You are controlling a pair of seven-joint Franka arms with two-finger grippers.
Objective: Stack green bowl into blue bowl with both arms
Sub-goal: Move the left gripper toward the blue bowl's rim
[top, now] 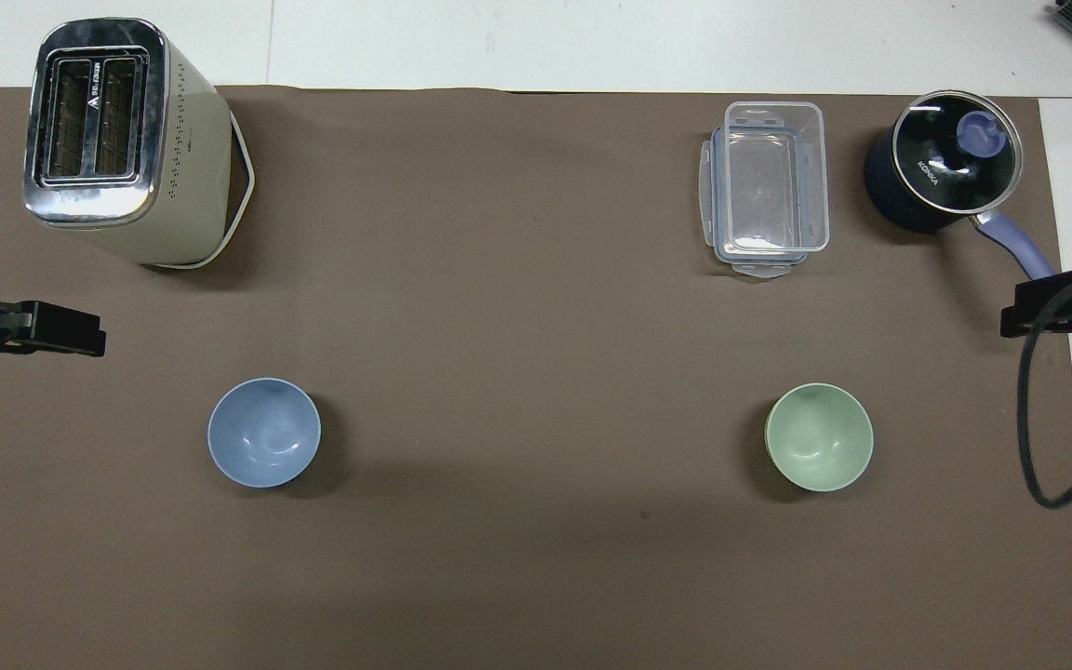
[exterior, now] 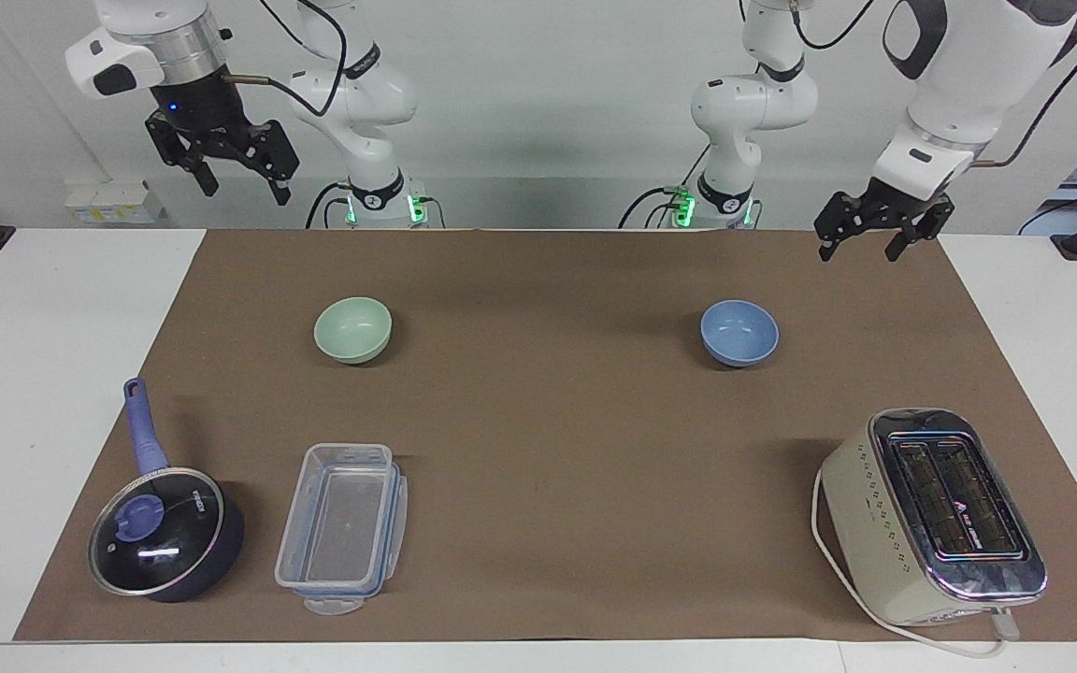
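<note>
The green bowl (exterior: 353,329) (top: 819,437) stands upright and empty on the brown mat, toward the right arm's end of the table. The blue bowl (exterior: 739,333) (top: 264,432) stands upright and empty toward the left arm's end, level with the green one and well apart from it. My right gripper (exterior: 247,192) (top: 1048,312) is open and empty, raised high over the mat's edge at its own end. My left gripper (exterior: 859,252) (top: 52,330) is open and empty, raised over the mat's edge at its end. Neither touches a bowl.
Farther from the robots than the bowls stand a cream toaster (exterior: 936,514) (top: 117,140) at the left arm's end, and a clear plastic container (exterior: 344,523) (top: 769,186) beside a dark blue lidded saucepan (exterior: 165,537) (top: 941,163) at the right arm's end.
</note>
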